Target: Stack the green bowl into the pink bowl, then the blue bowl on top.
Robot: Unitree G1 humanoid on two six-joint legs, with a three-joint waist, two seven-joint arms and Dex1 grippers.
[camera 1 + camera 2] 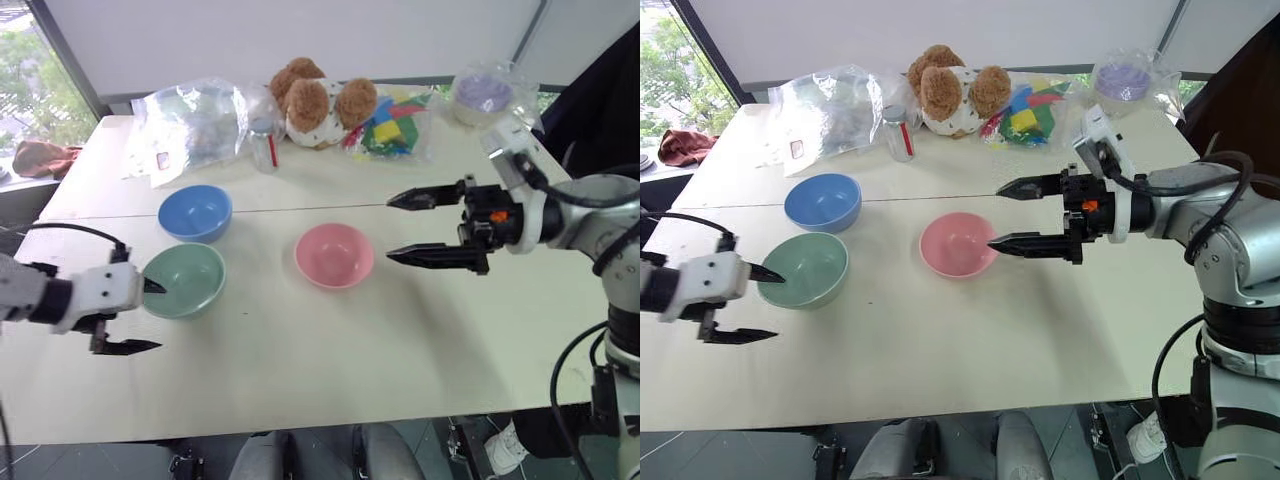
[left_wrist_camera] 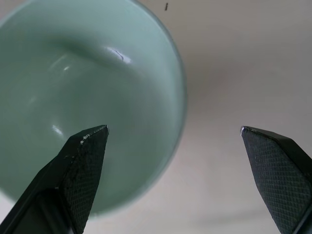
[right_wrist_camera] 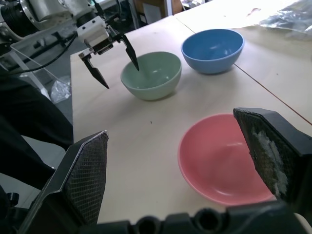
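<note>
Three bowls sit apart on the pale table. The green bowl (image 1: 185, 280) is at the near left, the blue bowl (image 1: 195, 212) just behind it, and the pink bowl (image 1: 334, 255) in the middle. My left gripper (image 1: 157, 316) is open at the green bowl's near-left rim (image 2: 178, 92); one fingertip (image 3: 136, 65) is over the bowl's inside and the other is outside, above the table. My right gripper (image 1: 390, 228) hangs open above the table just right of the pink bowl (image 3: 222, 161), pointing left at it and holding nothing.
Along the table's far side lie a clear plastic bag (image 1: 190, 125), a small bottle (image 1: 264, 145), a teddy bear (image 1: 320, 100), a bag of coloured blocks (image 1: 390, 125) and a purple item in a clear bag (image 1: 483, 95). A seam (image 1: 300, 208) crosses the table behind the green and pink bowls.
</note>
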